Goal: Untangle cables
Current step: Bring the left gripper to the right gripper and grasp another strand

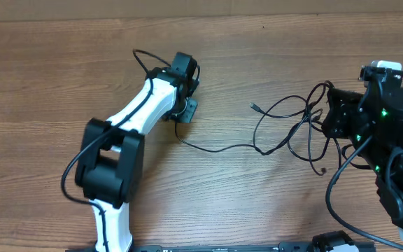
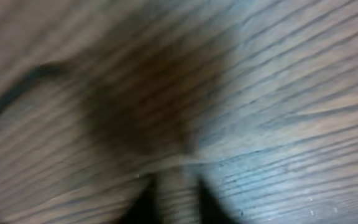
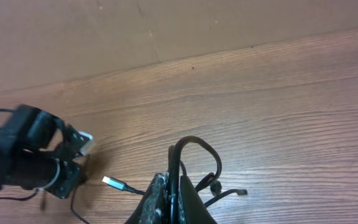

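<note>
The cables (image 1: 289, 129) hang as a loose black tangle from my right gripper over the table's right half. One strand (image 1: 215, 148) runs left and ends by my left gripper (image 1: 185, 112). A silver-tipped plug (image 1: 255, 107) points left out of the tangle and also shows in the right wrist view (image 3: 112, 182). My right gripper (image 1: 324, 117) is shut on a black cable loop (image 3: 194, 146), pinched between its fingers (image 3: 173, 196). My left gripper (image 2: 179, 205) is low over the wood. Its view is blurred, with the two fingertips apart and bare wood between them.
The wooden table (image 1: 257, 56) fills the view. A dark blurred cord (image 2: 17, 93) curves at the left of the left wrist view; I cannot tell which cord it is. The left arm's own wire (image 1: 142, 59) loops by its wrist. The left gripper shows in the right wrist view (image 3: 36, 158).
</note>
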Controlling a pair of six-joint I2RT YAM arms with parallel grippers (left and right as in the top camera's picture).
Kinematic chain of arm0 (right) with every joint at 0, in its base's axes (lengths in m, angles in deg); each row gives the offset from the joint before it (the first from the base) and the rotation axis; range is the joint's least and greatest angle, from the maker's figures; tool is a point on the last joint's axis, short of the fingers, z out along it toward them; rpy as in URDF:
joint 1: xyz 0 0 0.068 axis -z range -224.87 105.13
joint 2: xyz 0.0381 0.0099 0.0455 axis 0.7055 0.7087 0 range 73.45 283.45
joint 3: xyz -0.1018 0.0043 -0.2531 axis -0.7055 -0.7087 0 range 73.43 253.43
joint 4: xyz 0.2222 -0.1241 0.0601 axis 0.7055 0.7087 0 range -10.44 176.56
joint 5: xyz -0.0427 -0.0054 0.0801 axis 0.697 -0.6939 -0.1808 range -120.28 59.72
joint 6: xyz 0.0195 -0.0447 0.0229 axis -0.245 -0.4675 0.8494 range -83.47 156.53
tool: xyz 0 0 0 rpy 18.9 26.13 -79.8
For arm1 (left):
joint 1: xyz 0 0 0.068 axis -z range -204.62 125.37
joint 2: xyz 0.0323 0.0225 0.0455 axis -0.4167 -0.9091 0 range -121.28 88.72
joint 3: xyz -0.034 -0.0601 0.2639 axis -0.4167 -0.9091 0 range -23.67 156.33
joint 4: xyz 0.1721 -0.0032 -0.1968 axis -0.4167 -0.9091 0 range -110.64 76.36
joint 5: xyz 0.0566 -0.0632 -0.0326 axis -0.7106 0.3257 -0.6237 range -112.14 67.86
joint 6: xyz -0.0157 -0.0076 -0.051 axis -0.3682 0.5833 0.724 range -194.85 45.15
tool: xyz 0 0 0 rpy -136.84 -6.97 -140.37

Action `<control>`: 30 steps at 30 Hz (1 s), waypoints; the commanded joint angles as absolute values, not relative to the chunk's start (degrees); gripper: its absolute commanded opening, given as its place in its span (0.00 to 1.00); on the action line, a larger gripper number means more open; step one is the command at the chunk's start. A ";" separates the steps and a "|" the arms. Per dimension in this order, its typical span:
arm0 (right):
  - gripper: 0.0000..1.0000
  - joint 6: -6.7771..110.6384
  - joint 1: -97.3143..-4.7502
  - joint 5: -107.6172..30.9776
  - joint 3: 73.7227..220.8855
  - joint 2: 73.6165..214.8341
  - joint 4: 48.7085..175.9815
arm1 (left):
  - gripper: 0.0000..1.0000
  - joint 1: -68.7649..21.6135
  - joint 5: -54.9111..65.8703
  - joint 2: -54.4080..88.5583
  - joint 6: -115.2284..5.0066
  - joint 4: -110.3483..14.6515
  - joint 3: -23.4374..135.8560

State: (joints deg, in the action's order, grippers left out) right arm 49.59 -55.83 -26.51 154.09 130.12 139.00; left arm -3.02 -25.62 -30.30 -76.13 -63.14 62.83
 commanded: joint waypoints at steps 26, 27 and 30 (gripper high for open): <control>0.04 50.03 -55.72 -29.54 154.88 136.28 140.11 | 0.99 6.90 26.00 -12.88 -98.88 -66.61 71.75; 0.04 50.01 -55.72 -29.54 154.88 136.46 140.09 | 0.99 8.39 25.98 -13.14 -99.82 -66.83 71.71; 0.04 50.01 -55.72 -29.52 154.88 136.59 139.98 | 1.00 12.61 25.87 -13.19 -102.70 -67.81 71.68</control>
